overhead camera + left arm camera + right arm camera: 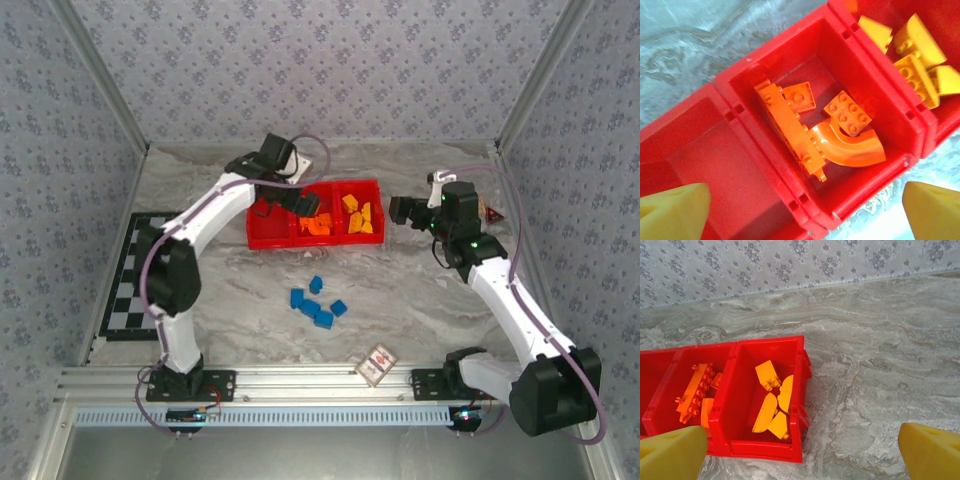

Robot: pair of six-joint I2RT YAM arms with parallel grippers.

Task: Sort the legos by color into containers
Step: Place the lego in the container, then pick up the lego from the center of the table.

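Top external | left claw (305,205) over tray (268,232) | checkerboard (122,280) left | card (377,364) near edge

Five blue bricks (310,308), four orange bricks (847,114)

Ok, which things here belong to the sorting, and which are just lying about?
Job: red three-compartment plastic tray; orange plastic bricks, middle compartment; yellow plastic bricks, right compartment; loose blue plastic bricks.
Lying about: black-and-white checkerboard; small patterned red-and-white card.

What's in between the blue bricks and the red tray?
Nothing sits there. In the top view, the strip of marble table between the blue bricks and the red tray is bare.
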